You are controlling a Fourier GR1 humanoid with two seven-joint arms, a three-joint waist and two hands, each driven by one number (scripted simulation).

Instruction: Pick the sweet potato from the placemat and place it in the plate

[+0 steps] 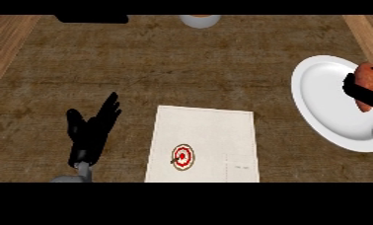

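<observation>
In the head view the carry is near its end. The sweet potato (365,71) is off the placemat (207,135), far to its right at the view's edge, over the right part of the plate (324,95). Of the right hand (353,87) only a black finger shows, wrapped across the potato, so I read it as gripping it. The rest of the hand is cut off by the edge. Whether the potato already touches the plate I cannot tell.

The step in hand looks like the placing. The next move likely calls for lowering the potato until it rests in the plate's hollow, then uncurling the fingers and lifting the hand straight away so nothing rolls toward the rim.

The left hand (91,130) rests open, fingers up, just left of the placemat.

The counter (182,66) is a mottled brown top. The pale placemat bears a small red target mark (183,157) near its lower middle. Well beyond the placemat, at the far edge, sits a pale round vessel (200,20), only partly seen, and to its left a black object (91,18). A wooden strip (15,36) runs along the counter's left side.
</observation>
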